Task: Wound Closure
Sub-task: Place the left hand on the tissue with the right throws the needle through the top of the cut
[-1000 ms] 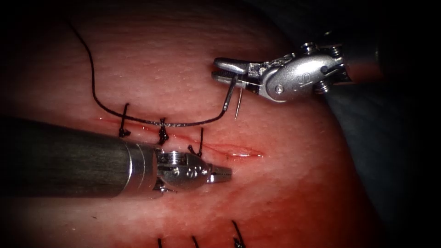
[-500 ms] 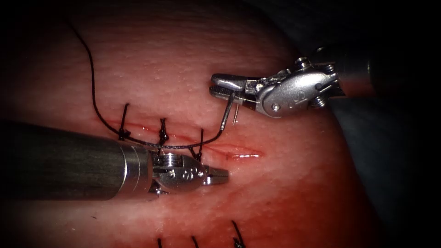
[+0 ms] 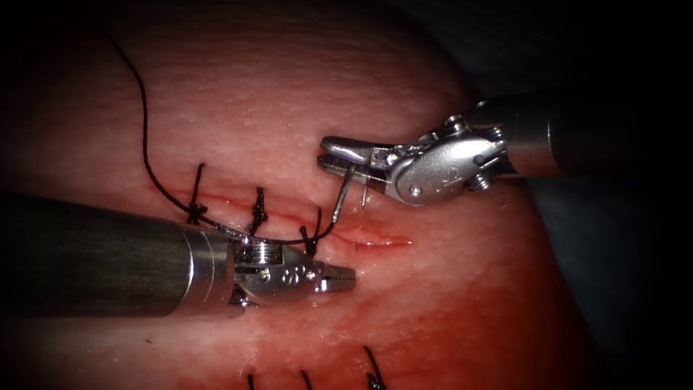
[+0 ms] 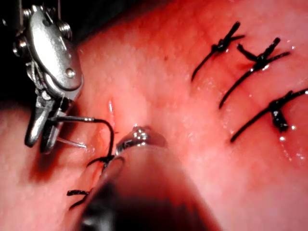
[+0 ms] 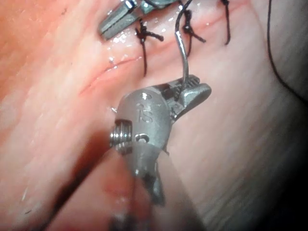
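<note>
The right tool [image 3: 339, 153] has its jaws clamped on the curved needle [image 3: 342, 195], gripping it near the thread end of its curve. From the jaws the needle's body hangs down toward the cut [image 3: 375, 242], above the tissue [image 3: 274, 101] and not in it; its fine tip [image 3: 367, 193] shows beside the body, just under the jaws. The black thread [image 3: 144, 155] runs from the needle's low end leftward past the three tied stitches [image 3: 256, 209], then climbs away over the far tissue. The left tool [image 3: 345, 275] lies along the near side of the cut, jaws closed together and holding nothing, its tip pointing right. The unstitched stretch of cut lies between the two tools.
</note>
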Robot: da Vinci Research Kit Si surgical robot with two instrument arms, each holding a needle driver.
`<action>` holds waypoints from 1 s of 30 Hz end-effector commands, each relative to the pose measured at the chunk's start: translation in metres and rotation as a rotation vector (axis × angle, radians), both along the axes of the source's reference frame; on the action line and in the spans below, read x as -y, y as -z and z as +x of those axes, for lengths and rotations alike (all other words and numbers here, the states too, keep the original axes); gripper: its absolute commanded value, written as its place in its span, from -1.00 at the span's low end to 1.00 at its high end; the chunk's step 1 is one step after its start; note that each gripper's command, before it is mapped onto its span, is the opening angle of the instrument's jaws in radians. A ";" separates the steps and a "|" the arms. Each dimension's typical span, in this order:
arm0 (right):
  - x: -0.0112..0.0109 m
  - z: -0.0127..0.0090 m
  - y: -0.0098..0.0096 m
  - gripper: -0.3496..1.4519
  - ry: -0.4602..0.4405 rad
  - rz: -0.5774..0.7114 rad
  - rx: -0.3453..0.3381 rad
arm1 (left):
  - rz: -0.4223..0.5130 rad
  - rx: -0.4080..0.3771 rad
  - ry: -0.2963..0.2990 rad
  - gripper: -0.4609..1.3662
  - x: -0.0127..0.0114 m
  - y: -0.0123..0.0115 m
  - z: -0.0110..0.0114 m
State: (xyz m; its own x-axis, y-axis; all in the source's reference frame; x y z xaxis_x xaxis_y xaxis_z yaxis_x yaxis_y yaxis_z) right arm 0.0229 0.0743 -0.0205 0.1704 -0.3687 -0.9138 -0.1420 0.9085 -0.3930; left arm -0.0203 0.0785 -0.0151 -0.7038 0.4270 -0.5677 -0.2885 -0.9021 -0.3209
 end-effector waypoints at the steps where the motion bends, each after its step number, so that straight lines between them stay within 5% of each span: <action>1: 0.0005 0.0000 -0.0005 -1.00 -0.009 0.014 0.003 | 0.002 0.004 -0.001 -0.88 0.0000 0.0000 0.0000; 15: 0.0080 -0.0005 -0.0043 -1.00 -0.086 0.131 0.012 | -0.003 0.008 0.004 -0.88 0.0000 0.0001 0.0001; 30: 0.0074 -0.0007 -0.0040 -1.00 -0.113 0.150 0.004 | -0.003 0.008 0.004 -0.88 0.0000 0.0001 0.0001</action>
